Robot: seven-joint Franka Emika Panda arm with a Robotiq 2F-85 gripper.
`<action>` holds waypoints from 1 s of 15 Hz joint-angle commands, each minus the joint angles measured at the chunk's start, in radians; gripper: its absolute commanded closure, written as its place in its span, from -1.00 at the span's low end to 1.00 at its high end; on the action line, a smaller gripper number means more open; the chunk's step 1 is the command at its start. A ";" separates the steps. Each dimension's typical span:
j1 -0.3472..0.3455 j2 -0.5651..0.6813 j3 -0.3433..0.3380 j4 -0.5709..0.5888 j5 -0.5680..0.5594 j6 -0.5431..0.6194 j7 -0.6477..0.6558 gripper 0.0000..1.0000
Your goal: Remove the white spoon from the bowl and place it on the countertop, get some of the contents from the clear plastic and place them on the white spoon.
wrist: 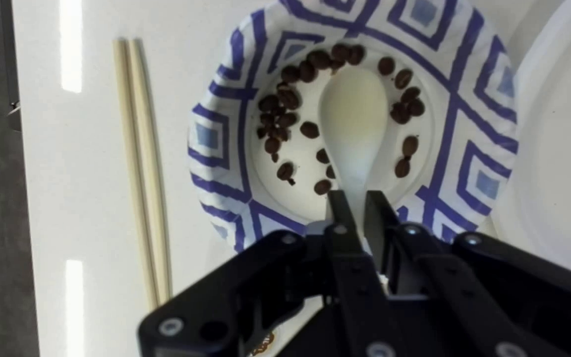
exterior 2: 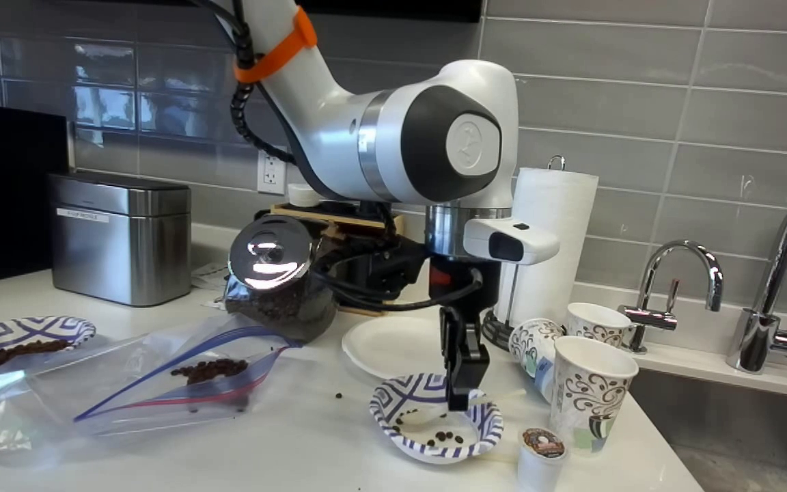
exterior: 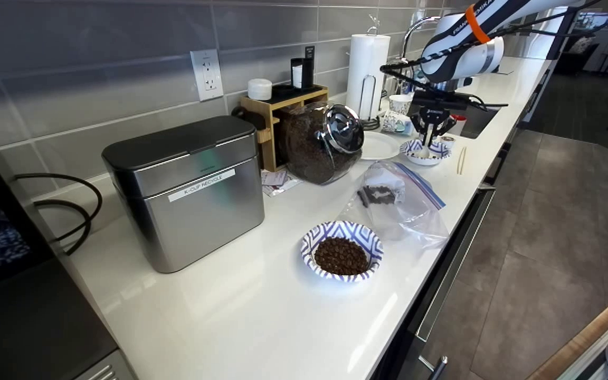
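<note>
Grey tiled wall point(exterior 2: 742, 109) beside me, slick light load below

Under my black pincer point(wrist: 358, 197), a shallow blue-and-white patterned paper bowl point(wrist: 220, 134) stands on the long glossy white table point(exterior: 219, 316); in it are scattered dark brown coffee beans point(wrist: 288, 98) and the scoop of a smooth white spoon point(wrist: 354, 129) with an oval head. My pincer is clamped on the spoon's handle from both sides; whether the scoop touches the bowl's floor, I cannot tell. I judge the spoon light, stiff and slippery, apt to swivel in so narrow a grip, so the handle close behind the scoop seems the right hold. The bowl, thin-walled by its look, would probably skid if knocked. My white arm point(exterior 2: 346, 143) with its orange band leans across the table, pincer pointing nearly straight down.
</note>
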 commanded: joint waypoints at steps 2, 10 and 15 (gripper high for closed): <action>-0.003 -0.065 -0.001 -0.038 0.060 0.023 0.002 0.93; -0.030 -0.250 0.089 -0.166 0.309 0.004 -0.206 0.93; -0.022 -0.377 0.121 -0.288 0.454 -0.040 -0.434 0.93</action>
